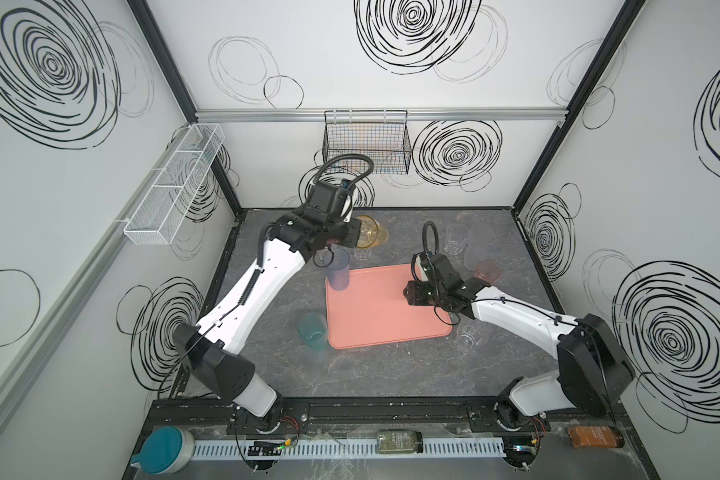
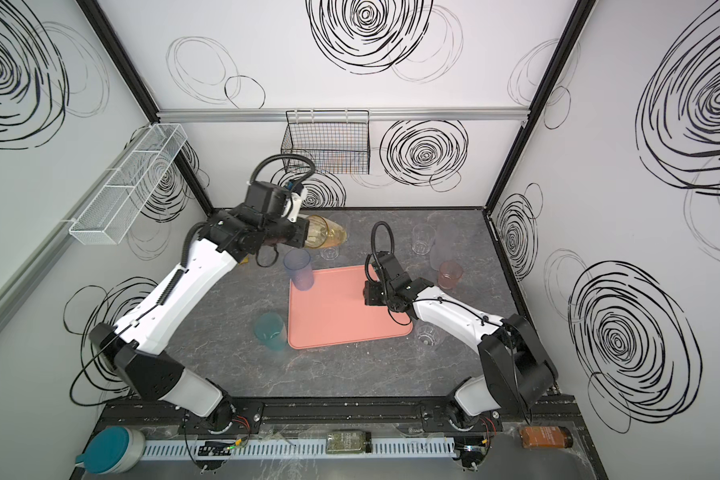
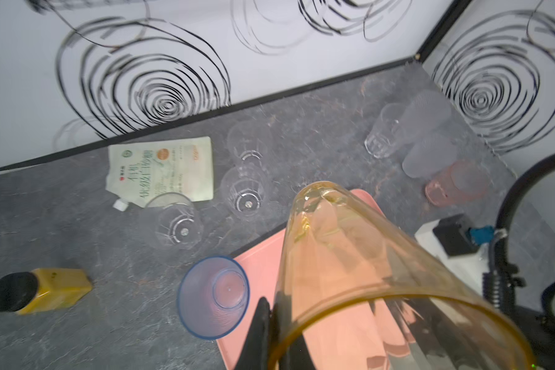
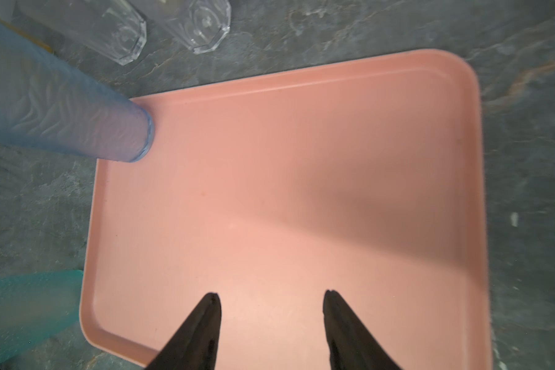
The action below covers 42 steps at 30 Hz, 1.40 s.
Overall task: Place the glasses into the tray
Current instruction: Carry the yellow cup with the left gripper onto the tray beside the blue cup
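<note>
Grip: left pincer clenched on rim of tall translucent amber tumbler, long axis tipped near-horizontal, base pointing away; flat salmon-pink rectangular tray lies below and nearward. Right pincer released, empty, over tray.

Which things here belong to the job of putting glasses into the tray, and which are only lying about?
Job: tray; amber glass; blue glass; teal glass; pink glass; clear glasses; frosted glasses.
Lying about: white pouch; yellow bottle; wire basket; teal-lidded tub.
</note>
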### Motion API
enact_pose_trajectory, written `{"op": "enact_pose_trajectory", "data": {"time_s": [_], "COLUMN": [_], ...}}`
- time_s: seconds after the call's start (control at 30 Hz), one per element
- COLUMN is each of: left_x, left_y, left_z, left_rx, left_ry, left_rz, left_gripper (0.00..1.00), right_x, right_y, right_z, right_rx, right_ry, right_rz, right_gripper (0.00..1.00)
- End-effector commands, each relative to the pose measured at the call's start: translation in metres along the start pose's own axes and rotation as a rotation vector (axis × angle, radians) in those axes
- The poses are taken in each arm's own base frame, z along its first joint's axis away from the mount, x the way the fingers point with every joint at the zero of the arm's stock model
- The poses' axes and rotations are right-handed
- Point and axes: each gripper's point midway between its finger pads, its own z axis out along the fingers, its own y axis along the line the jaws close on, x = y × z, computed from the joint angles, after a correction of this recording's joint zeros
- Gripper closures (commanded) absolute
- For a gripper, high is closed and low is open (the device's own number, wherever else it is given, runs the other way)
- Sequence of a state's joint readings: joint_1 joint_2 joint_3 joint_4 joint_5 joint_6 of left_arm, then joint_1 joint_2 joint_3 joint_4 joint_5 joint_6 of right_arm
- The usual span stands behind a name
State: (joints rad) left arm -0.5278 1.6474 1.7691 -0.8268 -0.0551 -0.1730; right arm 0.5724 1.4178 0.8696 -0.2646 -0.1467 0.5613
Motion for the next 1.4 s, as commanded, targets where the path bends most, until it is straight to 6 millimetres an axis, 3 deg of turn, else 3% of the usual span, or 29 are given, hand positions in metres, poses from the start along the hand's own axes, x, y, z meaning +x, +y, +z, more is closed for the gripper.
{"op": "enact_pose_trajectory", "data": {"time_s": [0.0,0.4,0.57,0.77,0.93,1.07,1.23,1.37], "left_x": [0.021,0.081,0.090,0.088,0.081,0.071,0.055,0.041], "left_y": [0.002,0.030,0.038,0.040,0.038,0.037,0.038,0.034], "left_z": [0.033,0.102,0.123,0.132,0.134,0.131,0.122,0.119], "left_rx": [-0.056,-0.140,-0.143,-0.146,-0.140,-0.148,-0.155,-0.137], "left_ry": [0.119,0.351,0.388,0.395,0.383,0.364,0.317,0.272], "left_rz": [0.039,0.159,0.151,0.158,0.148,0.152,0.144,0.134], "left_gripper": [1.00,0.99,0.99,0.98,0.86,0.74,0.71,0.70], "right_x": [0.005,0.024,0.029,0.027,0.018,0.006,-0.022,-0.031], "right_y": [-0.009,0.003,0.012,0.016,0.021,0.023,0.019,0.030], "right_z": [-0.008,0.024,0.039,0.054,0.059,0.063,0.073,0.081], "right_rx": [-0.002,-0.046,-0.055,-0.059,-0.064,-0.065,-0.068,-0.102], "right_ry": [0.003,0.068,0.099,0.123,0.118,0.103,0.035,0.034], "right_rz": [0.016,0.025,0.012,0.010,0.001,0.002,0.047,0.068], "right_gripper": [0.44,0.44,0.44,0.45,0.45,0.45,0.45,0.45]}}
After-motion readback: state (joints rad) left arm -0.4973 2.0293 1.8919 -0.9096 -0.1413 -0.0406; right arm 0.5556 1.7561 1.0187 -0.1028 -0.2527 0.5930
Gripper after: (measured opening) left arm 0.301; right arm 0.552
